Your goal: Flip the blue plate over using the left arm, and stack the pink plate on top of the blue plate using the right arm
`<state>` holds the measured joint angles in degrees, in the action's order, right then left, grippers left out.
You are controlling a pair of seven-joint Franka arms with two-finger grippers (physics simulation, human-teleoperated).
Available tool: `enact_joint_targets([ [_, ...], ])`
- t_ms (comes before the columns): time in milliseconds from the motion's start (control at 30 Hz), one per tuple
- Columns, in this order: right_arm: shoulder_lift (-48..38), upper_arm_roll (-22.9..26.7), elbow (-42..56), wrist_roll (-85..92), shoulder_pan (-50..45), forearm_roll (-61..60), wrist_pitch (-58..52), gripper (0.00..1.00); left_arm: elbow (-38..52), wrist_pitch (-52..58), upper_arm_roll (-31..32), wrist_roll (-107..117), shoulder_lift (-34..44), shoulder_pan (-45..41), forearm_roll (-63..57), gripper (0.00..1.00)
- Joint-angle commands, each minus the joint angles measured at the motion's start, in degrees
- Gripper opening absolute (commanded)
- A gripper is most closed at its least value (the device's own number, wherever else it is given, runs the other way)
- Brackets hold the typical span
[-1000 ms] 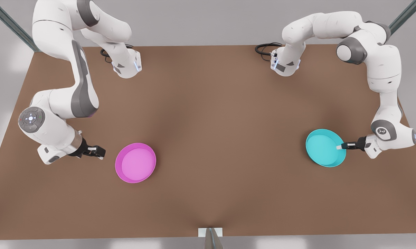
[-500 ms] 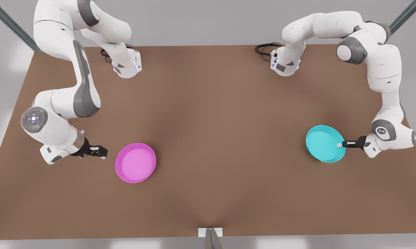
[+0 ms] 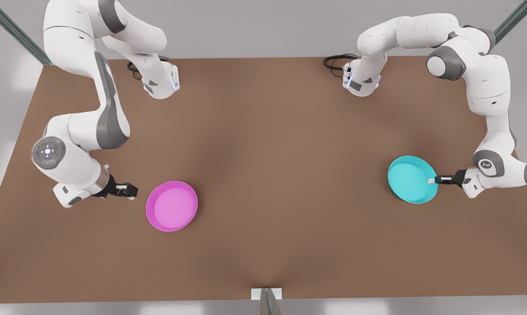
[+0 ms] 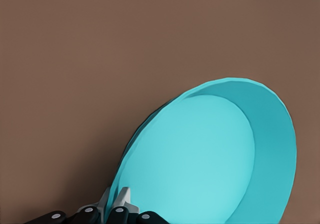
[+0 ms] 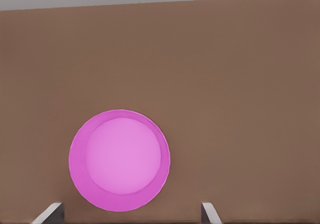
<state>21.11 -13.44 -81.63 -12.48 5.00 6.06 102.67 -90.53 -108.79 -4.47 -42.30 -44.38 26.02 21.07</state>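
The blue plate (image 3: 411, 179) sits at the front view's right side of the brown table (image 3: 263, 144), pinched at its rim by the left gripper (image 3: 433, 180), whose fingers (image 4: 120, 200) are clamped one inside and one outside the raised edge. In the left wrist view the plate appears tilted, with its gripped edge raised off the table. It looks like light, rigid plastic with a smooth, probably slippery surface; a thin-rim pinch is the only practical hold, and the plate may pivot between the pads during the turn. The pink plate (image 3: 172, 205) lies flat and upright at the front view's left side, well apart from the blue one. The right gripper (image 3: 130, 191) hovers just beside its rim with fingers (image 5: 50, 211) spread apart, holding nothing. The same rim hold suits this plate.
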Motion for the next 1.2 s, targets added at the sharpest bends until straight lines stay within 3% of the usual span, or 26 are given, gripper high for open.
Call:
enact_joint_targets([
  [0, 0.0, 0.0, 0.1, -0.1, 0.0, 0.1, -0.1, 1.0, -0.1, 0.2, 0.0, -0.2, 0.0, 0.0, 4.5, 0.21],
  [667, -0.7, -0.4, -2.3, -0.4, 1.3, 3.9, 0.1, 1.0, 1.5, 3.1, 0.0, 1.9, 2.2, -1.8, 2.9, 0.21],
  [867, -0.6, -0.4, -1.9, -0.4, 1.3, 3.9, 0.1, 1.0, 1.8, 5.5, 0.0, 18.7, 10.9, -15.5, -13.6, 0.21],
  [1167, -0.6, -0.4, -1.9, -0.4, 1.3, 3.8, 0.1, 1.0, 6.7, 15.1, 0.1, 37.3, 12.9, -32.3, -41.2, 0.21],
])
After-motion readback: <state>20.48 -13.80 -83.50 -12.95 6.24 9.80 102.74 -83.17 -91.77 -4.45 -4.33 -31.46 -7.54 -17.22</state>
